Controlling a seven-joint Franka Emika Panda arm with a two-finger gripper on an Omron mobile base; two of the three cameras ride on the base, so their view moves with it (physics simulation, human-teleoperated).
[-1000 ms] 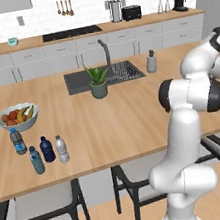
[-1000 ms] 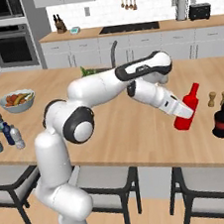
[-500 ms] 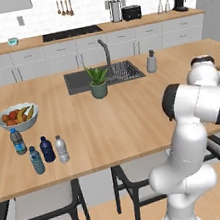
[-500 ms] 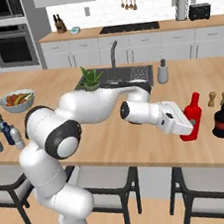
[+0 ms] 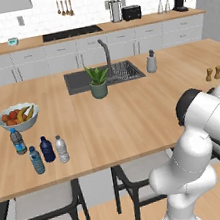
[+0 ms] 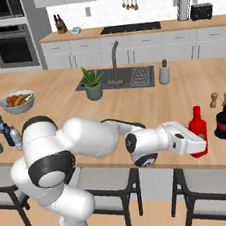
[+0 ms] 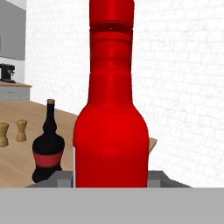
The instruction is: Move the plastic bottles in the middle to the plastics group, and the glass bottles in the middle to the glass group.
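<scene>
1. Red flat-sided glass bottle [image 6: 197, 130] with a narrow red neck stands upright near the front edge of the wooden island worktop [image 6: 134, 107], toward its right end. Its long axis points straight up.
2. Robot's two-finger gripper [image 6: 196, 147] sits low against the bottle's body on the left side, so the bottle lies directly ahead of the hand. The jaws are pinched onto the red bottle; in the hand view it rises right in front of the camera, between the fingers.
3. Just beside it, toward the right end of the worktop, stands one dark round-bellied glass bottle [image 6: 224, 118] with a red band. My guess is this is the glass group, so the coming move is likely a short one, perhaps only a release.
4. Counted at the far left end, near the front edge: two small clear water bottles with blue labels [image 5: 18, 141], one opaque navy plastic bottle [image 5: 47, 149], and one clear greyish plastic bottle with a pale cap [image 5: 61, 149]. All four stand upright, close together, beside a bowl of fruit [image 5: 17, 117].
5. Two small wooden shakers [image 6: 213, 99] stand behind the dark bottle.
</scene>
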